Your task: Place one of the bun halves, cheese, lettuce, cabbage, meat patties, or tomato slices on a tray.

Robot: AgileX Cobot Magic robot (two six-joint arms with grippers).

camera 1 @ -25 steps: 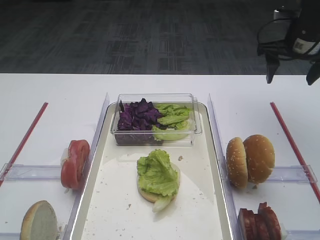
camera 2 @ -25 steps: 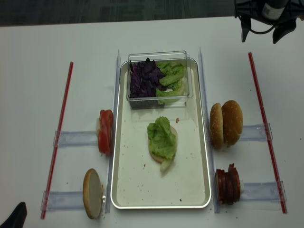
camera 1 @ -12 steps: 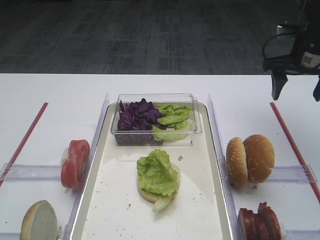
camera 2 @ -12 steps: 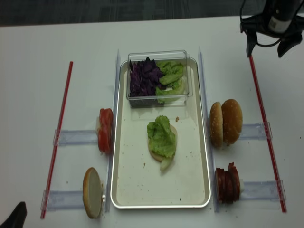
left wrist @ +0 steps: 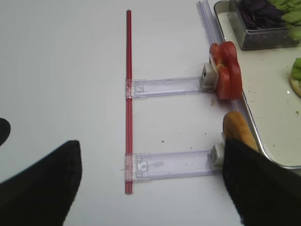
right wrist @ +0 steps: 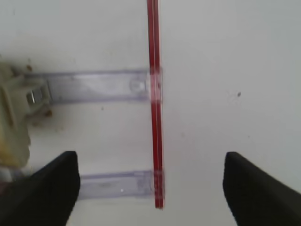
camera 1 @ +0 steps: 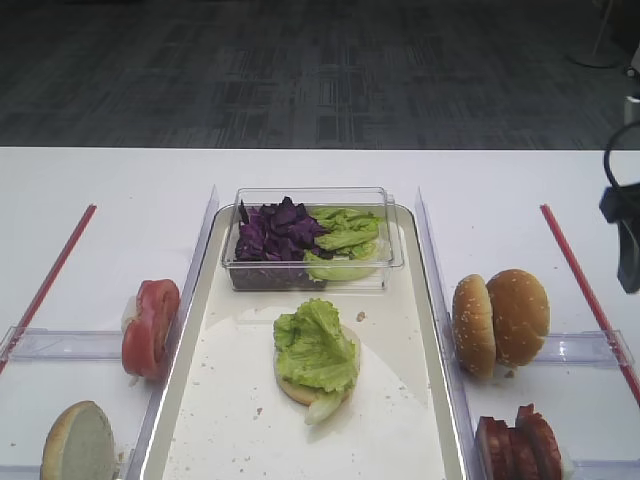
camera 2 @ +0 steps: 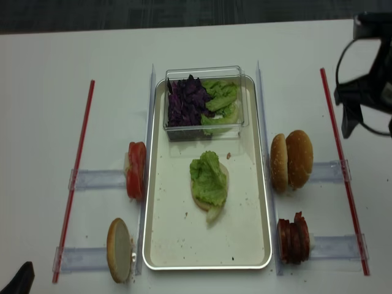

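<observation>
A bun base topped with lettuce [camera 1: 316,350] [camera 2: 209,179] lies on the metal tray [camera 1: 230,400] [camera 2: 177,226]. A clear box of purple cabbage and lettuce [camera 1: 310,238] [camera 2: 205,101] stands at the tray's far end. Tomato slices [camera 2: 135,169] [left wrist: 227,70] and a bun half [camera 2: 119,248] [left wrist: 239,132] stand left of the tray. Bun halves [camera 1: 500,320] [camera 2: 292,159] and meat patties [camera 2: 294,237] stand on its right. Cheese is out of view. My right gripper [camera 2: 369,130] [right wrist: 150,197] hovers open and empty over the right red strip. My left gripper [left wrist: 150,197] is open and empty at the front left.
Red strips [camera 2: 79,165] [camera 2: 340,159] run along both sides, joined to clear plastic rails [left wrist: 167,87] [right wrist: 94,87] that hold the food. Upright clear dividers [camera 1: 205,240] [camera 1: 428,250] flank the tray. The table's far edge meets dark carpet.
My right gripper has come from the far right corner toward the front, now level with the bun halves over the red strip, still open. Nothing else moved.
</observation>
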